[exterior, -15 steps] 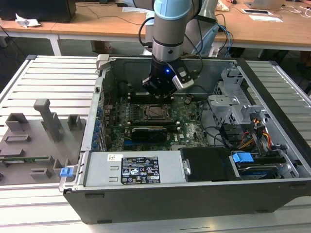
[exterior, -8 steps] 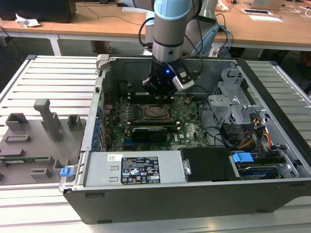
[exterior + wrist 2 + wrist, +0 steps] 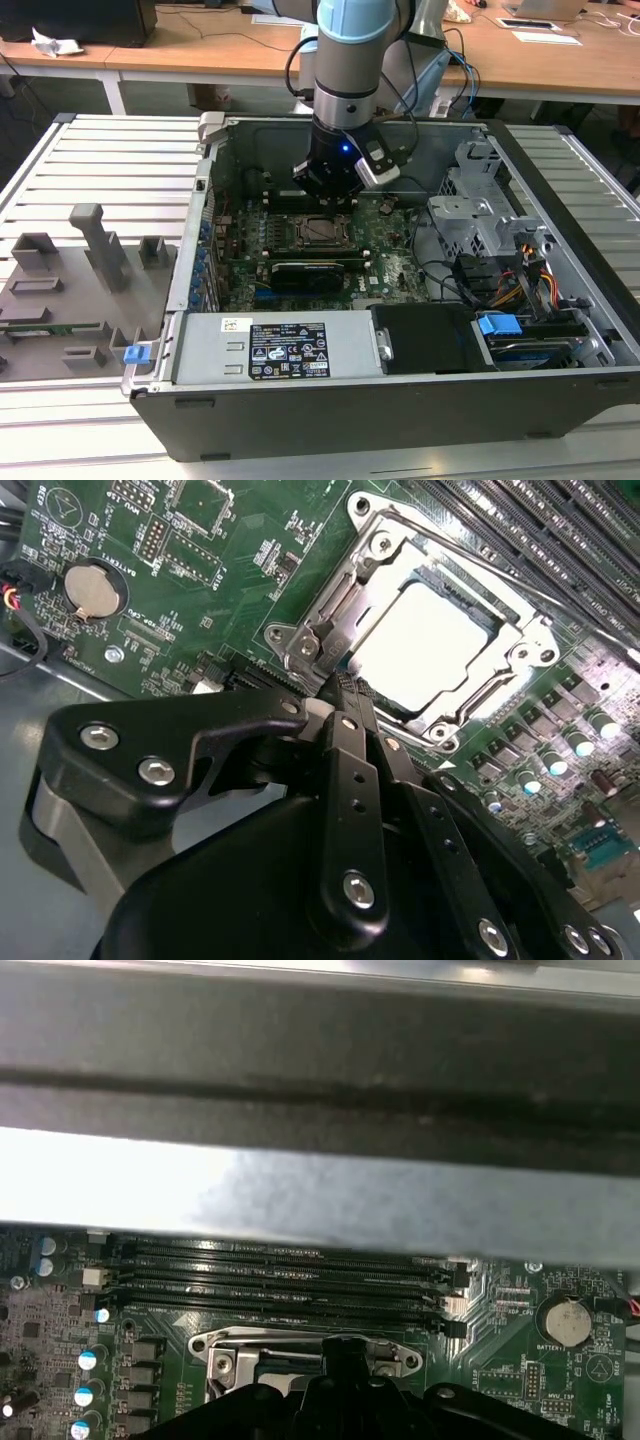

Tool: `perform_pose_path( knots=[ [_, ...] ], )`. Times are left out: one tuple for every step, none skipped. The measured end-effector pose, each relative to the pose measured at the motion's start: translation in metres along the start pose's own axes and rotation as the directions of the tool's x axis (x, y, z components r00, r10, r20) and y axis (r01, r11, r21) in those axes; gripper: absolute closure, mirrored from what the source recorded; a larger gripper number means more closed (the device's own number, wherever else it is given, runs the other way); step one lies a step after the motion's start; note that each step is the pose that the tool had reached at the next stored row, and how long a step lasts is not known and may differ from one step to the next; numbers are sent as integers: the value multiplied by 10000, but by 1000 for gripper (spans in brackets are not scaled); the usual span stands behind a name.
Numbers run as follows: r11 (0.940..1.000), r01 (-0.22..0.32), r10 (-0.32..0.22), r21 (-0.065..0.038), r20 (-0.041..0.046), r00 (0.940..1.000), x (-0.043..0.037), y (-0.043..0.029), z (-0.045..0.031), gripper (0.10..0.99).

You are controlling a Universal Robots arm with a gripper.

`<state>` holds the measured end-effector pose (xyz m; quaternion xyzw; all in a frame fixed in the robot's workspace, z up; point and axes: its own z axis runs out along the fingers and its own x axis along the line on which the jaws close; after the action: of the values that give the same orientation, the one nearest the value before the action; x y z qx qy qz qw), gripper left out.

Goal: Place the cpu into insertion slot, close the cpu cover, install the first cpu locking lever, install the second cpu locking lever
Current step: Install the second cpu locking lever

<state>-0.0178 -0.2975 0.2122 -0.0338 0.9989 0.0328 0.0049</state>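
Note:
The cpu (image 3: 435,645) lies flat in the insertion slot (image 3: 372,528) on the green motherboard (image 3: 230,570), its pale metal top showing through the window of the cpu cover (image 3: 527,640), which lies down over it. My gripper (image 3: 343,687) hangs just over the socket's edge with its black fingers pressed together, nothing visibly between them. Thin metal lever rods (image 3: 478,694) run along the socket's sides. In the exterior view the gripper (image 3: 327,198) sits directly above the socket (image 3: 322,231) inside the open computer case. In the first wrist view the gripper (image 3: 345,1352) meets the socket frame (image 3: 235,1344).
Long black memory slots (image 3: 280,1270) run beside the socket, with the grey case wall (image 3: 300,1190) behind them. A coin battery (image 3: 88,588) sits on the board. A black card (image 3: 305,270), drive cage (image 3: 478,205), cables (image 3: 530,275) and power supply (image 3: 270,345) crowd the case. Grey fixtures (image 3: 95,245) stand at the exterior view's left.

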Motion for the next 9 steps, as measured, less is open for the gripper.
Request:
perform_pose_path(
  knots=[
    [10000,1,-1,0,0,10000,0,-5,0,976],
    [10000,0,0,4,-2,10000,0,-7,-4,976],
    [10000,0,0,2,-1,10000,0,-7,-18,976],
    [10000,0,0,1,0,10000,-1,-5,-43,976],
    [10000,0,0,0,0,10000,-1,-3,-62,976],
    [10000,0,0,1,0,10000,-1,-2,-79,976],
    [10000,0,0,1,0,10000,-1,-1,-98,976],
    [10000,1,-1,2,-1,10000,-1,0,-119,976],
    [10000,1,-1,2,-1,10000,-2,1,-129,976]
  ],
)
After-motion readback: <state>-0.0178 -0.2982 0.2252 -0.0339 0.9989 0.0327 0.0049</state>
